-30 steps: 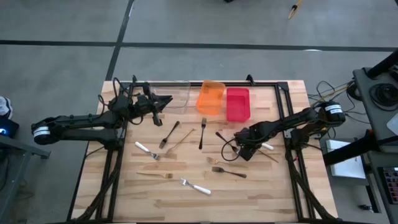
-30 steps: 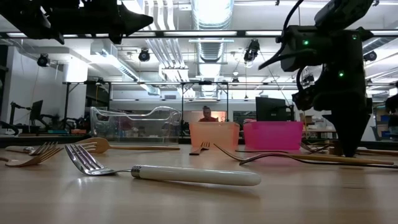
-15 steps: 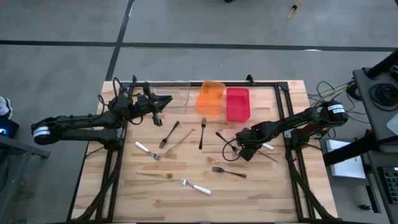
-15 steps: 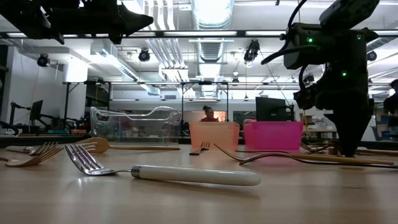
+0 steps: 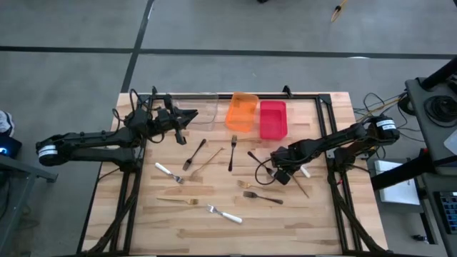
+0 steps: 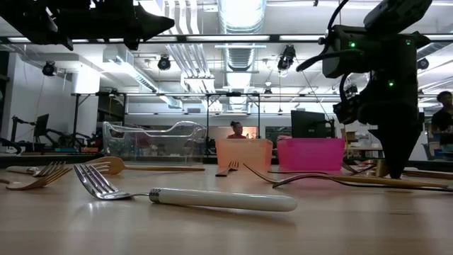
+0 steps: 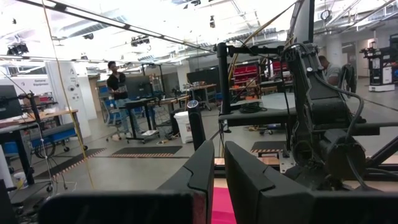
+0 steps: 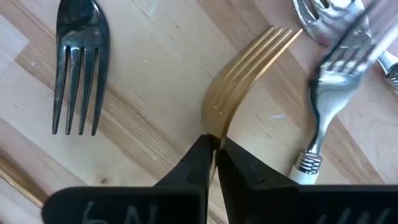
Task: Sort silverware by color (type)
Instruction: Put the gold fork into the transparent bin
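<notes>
Writing: none legible on any item. Right gripper (image 8: 214, 152) is clenched on the gold fork (image 8: 239, 78) at its neck, tines projecting beyond the fingertips, low over the table (image 5: 214, 228). Black fork (image 8: 78, 62) and silver fork (image 8: 333, 93) lie either side. Left gripper (image 5: 191, 114) hangs closed, empty, near the clear bin (image 5: 207, 107).

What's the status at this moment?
Right gripper shut on gold fork, low at table. Left gripper shut, empty, near clear bin. Silver fork close beside.
</notes>
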### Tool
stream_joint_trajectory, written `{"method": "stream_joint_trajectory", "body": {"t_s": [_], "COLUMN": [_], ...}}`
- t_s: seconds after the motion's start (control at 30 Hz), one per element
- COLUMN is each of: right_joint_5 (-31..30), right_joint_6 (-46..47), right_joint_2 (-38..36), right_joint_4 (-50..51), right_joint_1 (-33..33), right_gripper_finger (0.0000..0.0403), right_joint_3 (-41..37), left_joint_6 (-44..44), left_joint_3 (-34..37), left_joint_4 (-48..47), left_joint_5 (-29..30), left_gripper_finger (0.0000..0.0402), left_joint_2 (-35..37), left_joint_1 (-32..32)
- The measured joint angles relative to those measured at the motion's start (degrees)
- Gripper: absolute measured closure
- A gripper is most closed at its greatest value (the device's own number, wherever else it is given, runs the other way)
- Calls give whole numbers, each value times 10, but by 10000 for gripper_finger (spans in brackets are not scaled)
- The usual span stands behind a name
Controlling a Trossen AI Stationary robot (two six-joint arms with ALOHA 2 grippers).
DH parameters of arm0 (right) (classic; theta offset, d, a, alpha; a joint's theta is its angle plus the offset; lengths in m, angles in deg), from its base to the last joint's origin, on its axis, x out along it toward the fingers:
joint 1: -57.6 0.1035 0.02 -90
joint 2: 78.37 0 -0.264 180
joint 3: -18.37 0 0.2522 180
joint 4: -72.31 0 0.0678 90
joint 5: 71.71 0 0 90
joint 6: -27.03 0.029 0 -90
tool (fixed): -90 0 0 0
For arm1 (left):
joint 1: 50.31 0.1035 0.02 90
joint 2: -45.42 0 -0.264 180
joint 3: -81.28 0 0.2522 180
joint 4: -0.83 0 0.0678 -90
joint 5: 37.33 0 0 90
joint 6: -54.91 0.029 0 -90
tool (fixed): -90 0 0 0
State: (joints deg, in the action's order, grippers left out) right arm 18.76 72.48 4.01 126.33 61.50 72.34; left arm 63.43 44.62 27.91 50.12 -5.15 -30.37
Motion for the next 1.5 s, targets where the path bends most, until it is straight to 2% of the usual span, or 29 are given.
{"method": "stream_joint_trajectory", "body": {"t_s": [0.17, 0.37, 0.47, 0.6, 0.77, 1.0, 1.2, 1.3, 1.5], "right_joint_5": [-5, -14, -43, -90, -141, -219, -237, -251, -278], "right_joint_6": [-17, -20, -20, -46, -130, -310, -434, -476, -546], "right_joint_2": [-19, -87, -126, -161, -173, -115, -21, 30, 130], "right_joint_4": [12, 29, 21, -48, -212, -500, -745, -783, -778], "right_joint_1": [0, -1, -1, -5, -19, -45, -75, -88, -106], "right_gripper_finger": [393, 394, 394, 394, 394, 394, 394, 394, 394], "right_joint_3": [19, 44, 58, 71, 75, 82, 101, 147, 278], "left_joint_6": [-2, -2, -2, 0, 0, 0, 0, 8, 18], "left_joint_3": [0, 0, 0, 0, 0, -4, -4, -4, -3], "left_joint_4": [0, 0, 0, 0, 1, -4, -44, -72, -125], "left_joint_5": [0, 0, 0, 0, 0, 0, 0, 0, 0], "left_gripper_finger": [380, 380, 380, 380, 380, 380, 380, 380, 380], "left_joint_2": [0, 0, 0, 0, 1, 14, 69, 104, 165], "left_joint_1": [0, 0, 0, 0, 0, 0, 0, 0, 0]}}
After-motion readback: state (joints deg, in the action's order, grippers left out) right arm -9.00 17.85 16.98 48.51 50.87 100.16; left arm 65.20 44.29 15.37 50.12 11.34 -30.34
